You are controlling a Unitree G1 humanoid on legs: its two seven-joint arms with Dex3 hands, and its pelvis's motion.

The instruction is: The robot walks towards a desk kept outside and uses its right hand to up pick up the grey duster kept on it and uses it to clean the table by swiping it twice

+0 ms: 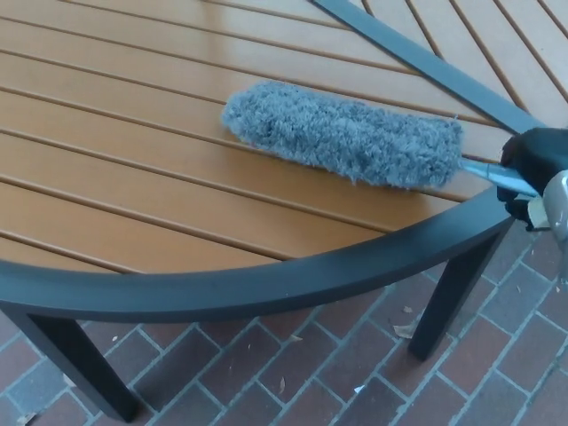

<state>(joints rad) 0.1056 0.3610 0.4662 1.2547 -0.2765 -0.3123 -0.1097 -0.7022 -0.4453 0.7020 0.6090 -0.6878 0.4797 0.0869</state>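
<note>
Slatted wood table (133, 177) over brick; duster (342, 133) lies on it, in rt hand (537, 173).

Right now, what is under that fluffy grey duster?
The grey duster lies on the table's orange-brown slats, near the dark curved rim. The slats directly beneath it are covered. The right hand holds its handle at the edge.
</note>
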